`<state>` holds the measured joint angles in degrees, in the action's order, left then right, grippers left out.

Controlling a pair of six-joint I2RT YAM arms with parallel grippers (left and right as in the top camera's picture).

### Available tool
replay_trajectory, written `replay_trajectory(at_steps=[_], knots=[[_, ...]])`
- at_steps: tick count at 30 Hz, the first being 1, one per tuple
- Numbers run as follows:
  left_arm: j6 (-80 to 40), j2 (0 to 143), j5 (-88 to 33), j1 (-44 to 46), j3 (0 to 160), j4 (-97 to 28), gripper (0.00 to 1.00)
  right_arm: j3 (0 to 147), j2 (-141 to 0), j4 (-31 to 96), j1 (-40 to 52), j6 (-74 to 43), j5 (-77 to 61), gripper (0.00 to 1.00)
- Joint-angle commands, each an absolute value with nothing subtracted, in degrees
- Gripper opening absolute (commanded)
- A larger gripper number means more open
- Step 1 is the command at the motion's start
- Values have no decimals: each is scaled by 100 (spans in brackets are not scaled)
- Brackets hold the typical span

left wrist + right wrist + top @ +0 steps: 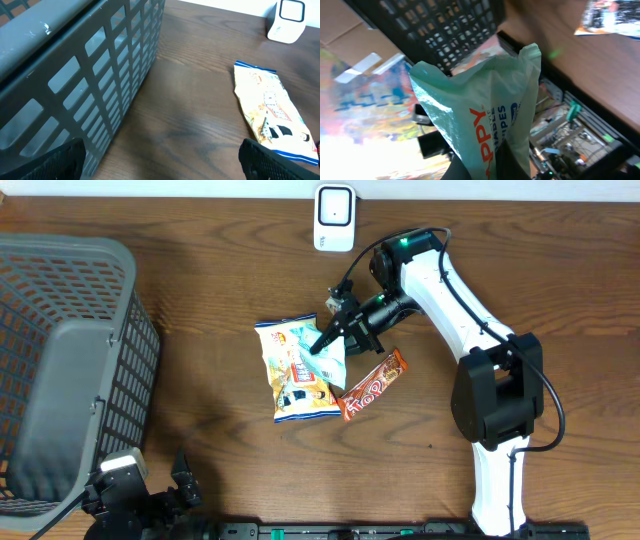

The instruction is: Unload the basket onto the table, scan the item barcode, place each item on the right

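My right gripper is shut on a pale green wipes packet and holds it off the table, over the upper right corner of a yellow snack bag. In the right wrist view the packet fills the middle, pinched at its lower end between the dark fingers. The white scanner stands at the table's back edge, beyond the held packet. No barcode shows on the packet. My left gripper rests open at the front left by the basket, holding nothing.
A large grey mesh basket takes up the left side, and its wall is close to my left gripper. A red-brown candy bar lies right of the snack bag. The scanner shows at the back, near the middle.
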<state>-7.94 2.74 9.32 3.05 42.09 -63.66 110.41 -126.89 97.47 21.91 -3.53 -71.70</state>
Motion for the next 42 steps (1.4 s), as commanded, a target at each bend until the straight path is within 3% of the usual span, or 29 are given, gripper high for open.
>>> replay_trajectory(at_steps=[1, 22, 34, 42], knots=[[-847, 263, 947, 285, 4237, -6353, 98, 11045, -12554, 9675, 2163, -421, -6777, 2], [-847, 263, 947, 285, 4237, -6353, 98, 11045, -12551, 9264, 2169, -360, -6724, 2], [-847, 263, 947, 285, 4237, -6353, 98, 11045, -12551, 8676, 2222, -349, -5081, 1], [-847, 263, 947, 285, 4237, -6353, 98, 11045, -12551, 7120, 2401, 1328, -4141, 1]])
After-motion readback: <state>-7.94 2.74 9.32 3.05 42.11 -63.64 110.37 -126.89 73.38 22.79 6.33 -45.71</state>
